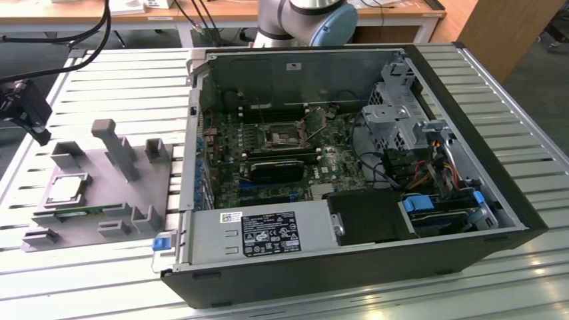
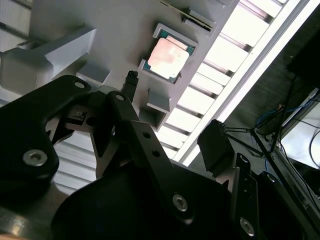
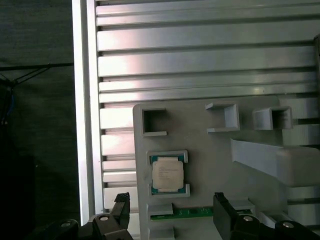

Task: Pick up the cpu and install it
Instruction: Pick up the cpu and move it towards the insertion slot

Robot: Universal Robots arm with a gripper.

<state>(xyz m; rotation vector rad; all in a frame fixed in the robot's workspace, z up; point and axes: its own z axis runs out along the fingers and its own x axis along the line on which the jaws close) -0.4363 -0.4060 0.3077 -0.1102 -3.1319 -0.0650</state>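
Note:
The cpu point(image 1: 68, 189) is a small square chip with a shiny metal top. It lies flat in a framed pocket of the grey fixture plate point(image 1: 89, 175) at the exterior view's left. It shows in the first wrist view point(image 3: 167, 172) and the second wrist view point(image 2: 168, 56) too. My gripper point(image 1: 36, 130) hangs above the plate's far left edge, well clear of the chip. In both wrist views the gripper point(image 3: 170, 200) point(image 2: 172, 112) is open with nothing between its black fingertips point(image 3: 121, 200), and the chip lies a little beyond them.
An open computer case point(image 1: 356, 63) lies in the middle of the slatted metal table point(image 1: 116, 67), with the motherboard socket point(image 1: 282, 137) exposed. A green memory stick point(image 3: 187, 212) sits in the fixture next to the chip. A tall grey post rises from the plate. The table edge point(image 3: 82, 125) is close by.

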